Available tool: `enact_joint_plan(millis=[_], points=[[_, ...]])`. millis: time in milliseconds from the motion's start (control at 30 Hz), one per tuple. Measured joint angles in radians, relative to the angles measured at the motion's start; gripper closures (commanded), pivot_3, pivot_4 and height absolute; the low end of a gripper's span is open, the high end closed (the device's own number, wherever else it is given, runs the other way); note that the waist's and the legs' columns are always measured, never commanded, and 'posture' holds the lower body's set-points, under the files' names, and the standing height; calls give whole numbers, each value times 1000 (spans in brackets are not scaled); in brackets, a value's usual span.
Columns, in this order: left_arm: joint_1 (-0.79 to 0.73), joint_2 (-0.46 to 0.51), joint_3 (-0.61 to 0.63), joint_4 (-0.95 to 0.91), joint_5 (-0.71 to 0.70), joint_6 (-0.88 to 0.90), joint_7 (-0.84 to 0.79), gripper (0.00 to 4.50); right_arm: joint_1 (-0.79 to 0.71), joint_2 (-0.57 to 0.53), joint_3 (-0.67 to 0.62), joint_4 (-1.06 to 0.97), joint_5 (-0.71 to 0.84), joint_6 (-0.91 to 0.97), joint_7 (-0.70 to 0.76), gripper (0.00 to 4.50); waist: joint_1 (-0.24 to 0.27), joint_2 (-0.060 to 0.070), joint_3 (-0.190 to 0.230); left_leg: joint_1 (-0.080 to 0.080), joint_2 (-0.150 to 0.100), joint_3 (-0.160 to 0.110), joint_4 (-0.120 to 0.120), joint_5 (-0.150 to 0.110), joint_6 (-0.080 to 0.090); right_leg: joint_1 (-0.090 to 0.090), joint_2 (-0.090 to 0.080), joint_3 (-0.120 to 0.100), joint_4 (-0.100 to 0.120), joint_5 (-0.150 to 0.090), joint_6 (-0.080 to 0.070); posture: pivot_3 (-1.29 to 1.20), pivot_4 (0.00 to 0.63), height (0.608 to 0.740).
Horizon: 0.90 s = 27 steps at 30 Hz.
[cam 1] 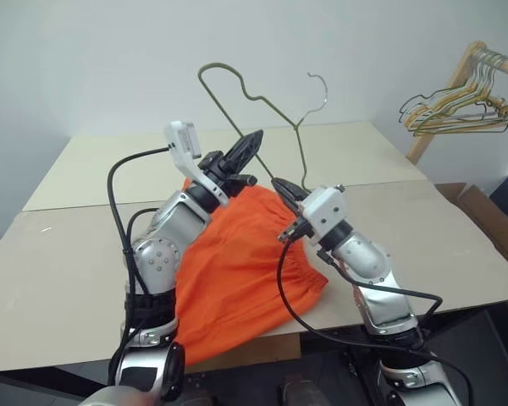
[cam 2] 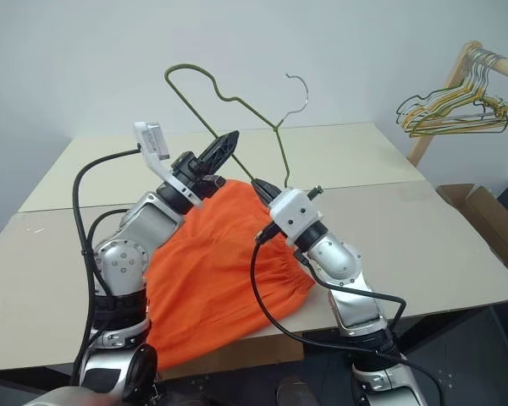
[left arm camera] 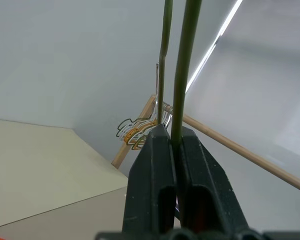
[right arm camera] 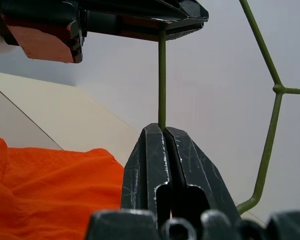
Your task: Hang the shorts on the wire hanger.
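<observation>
I have the wire hanger (cam 1: 262, 106) up in the air at centre frame, above the worktop (cam 1: 59, 254), with both grippers clenched on its wire. The left gripper (cam 1: 252, 144) pinches one straight run of the wire just above the shorts; my left wrist view shows its two fingers pressed together with the olive wire between them. The right gripper (cam 1: 281, 187) is clamped on the wire lower down, a little to the right of the left one; in the right wrist view the wire rises straight from its closed fingertips (right arm camera: 162, 131) to the left gripper above. The hanger's hook points toward upper right of centre.

The shorts (cam 1: 237, 271) lie spread roughly flat on the worktop directly under and between both arms, their lower part drooping over the near edge. The gathered waistband sits beside my right forearm.

A black cable from the right wrist loops across the orange fabric. At upper right, well apart, a wooden rack (cam 1: 444, 101) carries a bundle of spare hangers (cam 1: 457, 110), and a cardboard box (cam 1: 491, 216) sits below it.
</observation>
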<state>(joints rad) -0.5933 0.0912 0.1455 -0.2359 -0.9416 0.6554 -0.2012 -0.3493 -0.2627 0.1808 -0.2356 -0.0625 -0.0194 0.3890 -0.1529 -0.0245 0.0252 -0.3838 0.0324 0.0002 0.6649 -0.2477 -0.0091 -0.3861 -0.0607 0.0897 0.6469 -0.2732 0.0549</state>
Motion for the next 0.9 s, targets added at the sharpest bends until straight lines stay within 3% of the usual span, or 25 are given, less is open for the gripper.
enact_joint_plan(millis=[200,400,500,733,900], points=[[0,28,-19,3,72,-45,-54,4500,-20,-2,1,20,-33,-11,-2,2046,-2,0,0,0,0,1,0,0,0,0,0,0,0,0,0,-133,0,740],[-6,180,-9,75,184,-110,-171,4500,-7,-25,-37,6,99,20,79,2046,-6,0,0,0,0,0,0,0,0,0,0,-1,0,0,0,-124,0,740],[-16,270,38,105,183,-116,-278,4500,-6,-91,-103,-29,293,160,191,2046,-3,0,0,-1,0,0,0,0,0,0,0,-1,-1,0,0,-126,0,740],[50,441,163,69,-121,-3,-724,4500,-57,-367,-158,-18,704,604,564,2046,-18,1,1,0,1,2,0,0,0,1,0,-2,0,0,0,-144,0,740],[57,460,169,67,-192,20,-840,4500,-177,-394,-140,71,839,809,715,2046,-23,1,1,0,1,2,0,0,0,2,1,-4,-1,-1,-1,-130,0,740]])
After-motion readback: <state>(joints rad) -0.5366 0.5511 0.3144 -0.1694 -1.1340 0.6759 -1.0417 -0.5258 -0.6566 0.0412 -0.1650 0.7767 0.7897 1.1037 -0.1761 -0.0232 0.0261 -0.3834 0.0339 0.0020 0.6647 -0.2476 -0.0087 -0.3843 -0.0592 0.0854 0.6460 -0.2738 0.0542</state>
